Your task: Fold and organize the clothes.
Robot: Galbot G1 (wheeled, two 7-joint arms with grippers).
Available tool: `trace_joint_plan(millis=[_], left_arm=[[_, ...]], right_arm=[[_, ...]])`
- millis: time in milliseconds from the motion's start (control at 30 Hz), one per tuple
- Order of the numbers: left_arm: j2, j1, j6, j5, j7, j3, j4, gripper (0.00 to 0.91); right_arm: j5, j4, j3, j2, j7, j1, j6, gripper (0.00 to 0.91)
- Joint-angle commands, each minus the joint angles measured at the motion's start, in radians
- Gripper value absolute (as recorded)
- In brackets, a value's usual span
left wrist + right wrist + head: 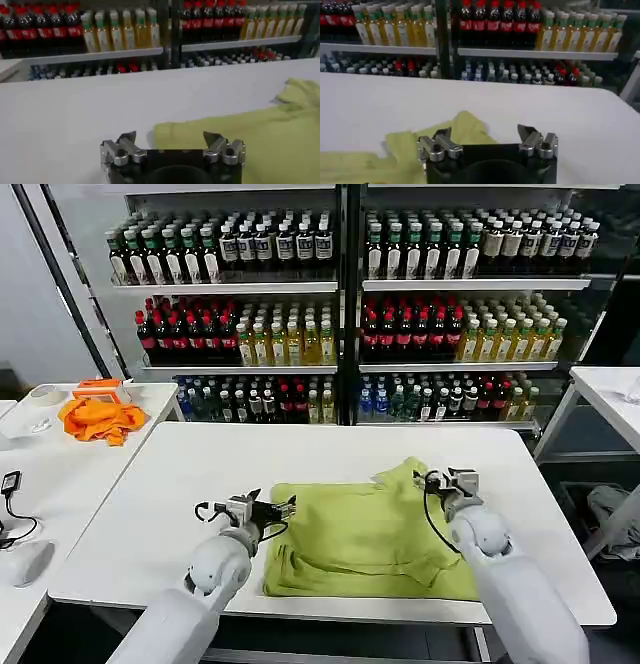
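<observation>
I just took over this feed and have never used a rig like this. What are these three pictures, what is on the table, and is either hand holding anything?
This is a two-armed robot working at a white table, with drink shelves behind. The wide picture comes from a camera on its head, looking down; the other two come from cameras on its wrists, each looking out past that arm's own fingers.

A yellow-green T-shirt, partly folded, lies on the table. The left hand sits at the shirt's left edge, and the left wrist picture shows its fingers spread open and holding nothing. The right hand is at the shirt's far right corner, also open and holding nothing. An orange cloth lies on a side table.
</observation>
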Motion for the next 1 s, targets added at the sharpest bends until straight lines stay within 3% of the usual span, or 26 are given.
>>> trace_joint_plan(millis=[33,233,267,300,333,367,433,467,533,667,1000], left_arm=[[-0.031,-0.095,-0.001,0.001,-0.005,0.031,0.134,0.907],[-0.055,-0.109,-0.001,0.010,0.007,0.027,0.186,0.907],[-0.056,-0.108,-0.001,0.013,0.008,0.028,0.189,0.746],[-0.059,-0.108,-0.002,0.019,0.009,0.028,0.193,0.625],[-0.061,-0.106,-0.004,0.024,0.009,0.028,0.202,0.484],[-0.062,-0.106,-0.006,0.025,0.009,0.028,0.205,0.433],[-0.062,-0.103,-0.009,0.021,0.011,0.028,0.215,0.363],[-0.063,-0.101,-0.008,0.019,0.015,0.028,0.218,0.242],[-0.064,-0.098,-0.009,0.017,0.020,0.029,0.227,0.151],[-0.066,-0.090,-0.013,0.002,0.026,0.027,0.228,0.040],[-0.048,-0.072,-0.026,-0.029,0.039,0.029,0.170,0.030]], right_arm=[[-0.001,-0.222,-0.051,0.077,-0.003,0.131,0.009,0.907],[-0.005,-0.243,-0.048,0.095,-0.002,0.124,0.009,0.907],[-0.005,-0.242,-0.048,0.096,0.000,0.120,0.010,0.756],[-0.005,-0.241,-0.048,0.097,0.001,0.117,0.011,0.423],[-0.005,-0.239,-0.047,0.098,0.003,0.114,0.012,0.161],[-0.005,-0.238,-0.047,0.098,0.004,0.113,0.012,0.030],[-0.012,-0.239,-0.046,0.101,0.007,0.109,0.021,0.000],[-0.012,-0.238,-0.045,0.102,0.007,0.108,0.023,0.000],[-0.010,-0.235,-0.042,0.103,0.006,0.106,0.024,0.000],[-0.007,-0.214,-0.041,0.104,0.006,0.095,0.026,0.000],[0.001,-0.107,-0.030,0.083,0.010,0.064,0.036,0.000]])
